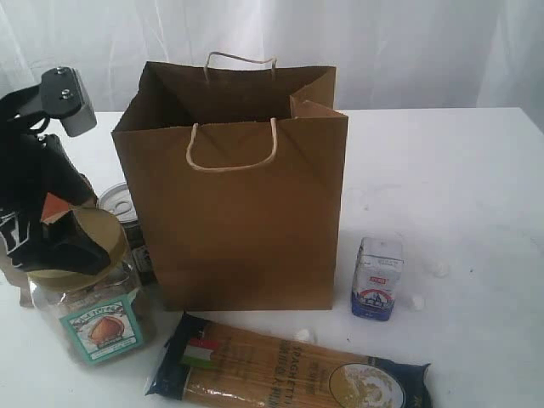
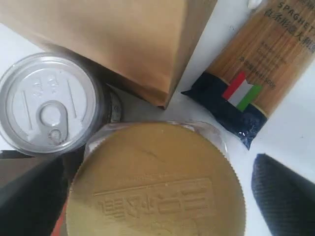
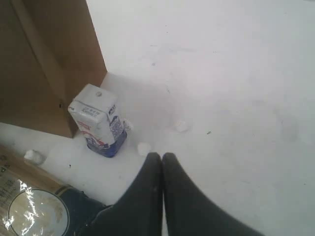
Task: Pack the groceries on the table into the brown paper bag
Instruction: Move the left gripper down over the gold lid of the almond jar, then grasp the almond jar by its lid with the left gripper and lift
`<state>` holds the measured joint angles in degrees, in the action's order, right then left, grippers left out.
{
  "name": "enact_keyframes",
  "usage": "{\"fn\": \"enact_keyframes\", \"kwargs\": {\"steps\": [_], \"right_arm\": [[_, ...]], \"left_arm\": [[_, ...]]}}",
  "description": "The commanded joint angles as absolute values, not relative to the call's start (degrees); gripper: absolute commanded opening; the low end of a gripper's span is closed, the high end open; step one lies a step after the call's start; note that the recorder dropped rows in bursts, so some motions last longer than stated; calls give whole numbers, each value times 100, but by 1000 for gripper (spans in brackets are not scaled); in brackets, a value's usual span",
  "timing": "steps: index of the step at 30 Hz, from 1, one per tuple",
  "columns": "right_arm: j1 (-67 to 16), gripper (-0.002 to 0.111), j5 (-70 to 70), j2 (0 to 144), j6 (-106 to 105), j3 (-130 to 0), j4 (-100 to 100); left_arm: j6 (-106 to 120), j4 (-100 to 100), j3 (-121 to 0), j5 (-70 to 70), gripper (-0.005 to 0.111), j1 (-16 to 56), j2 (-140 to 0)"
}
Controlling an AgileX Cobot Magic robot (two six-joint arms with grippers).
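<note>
The step in hand is judged to be the grasp of the clear tan-lidded jar [image 1: 93, 319], which stands on the surface [image 1: 459, 187] just beside the left front corner of the brown paper bag [image 1: 246, 221], as seen in the exterior view. The left hand [image 2: 156, 199] is spread wide and straddles the lid, with a gap seen between one finger and the lid's rim; nothing is held. The right hand [image 3: 161, 160] is pressed shut and empty, above the bare surface near the small white-blue carton [image 1: 378, 276].

The fingers should be centred on the lid and lowered past its ridged rim before being closed, since the dark can [image 2: 47, 103] sits close against the jar and could be knocked. The jar should then be lifted straight up, clear of the bag's open top edge.

"SPAGHETTI" is read on the long spaghetti packet [image 1: 289, 374], beside an Italian flag and some Chinese print. Characters are embossed in the jar's lid but cannot be made out; its teal label shows a nut, and the carton's print is too small to read
</note>
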<state>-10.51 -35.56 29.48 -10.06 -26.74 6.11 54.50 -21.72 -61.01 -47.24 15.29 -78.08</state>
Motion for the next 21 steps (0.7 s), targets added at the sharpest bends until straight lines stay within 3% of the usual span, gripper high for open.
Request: {"fn": "enact_keyframes", "kwargs": {"steps": [1, 16, 18, 21], "right_arm": [[-1026, 0, -3690, 2967, -976, -2653, 620], [-1026, 0, -3680, 2967, -976, -2653, 620], [-1026, 0, -3680, 2967, -976, -2653, 620], [-1026, 0, -3680, 2967, -976, -2653, 620]], "left_arm": [[5401, -2016, -6061, -4839, 105, 1559, -7931], [5628, -1618, -6061, -5255, 104, 1559, -7940], [5479, -1603, -6061, -5354, 100, 1559, -7940], [5188, -1588, -6061, -5560, 83, 1559, -7940]]}}
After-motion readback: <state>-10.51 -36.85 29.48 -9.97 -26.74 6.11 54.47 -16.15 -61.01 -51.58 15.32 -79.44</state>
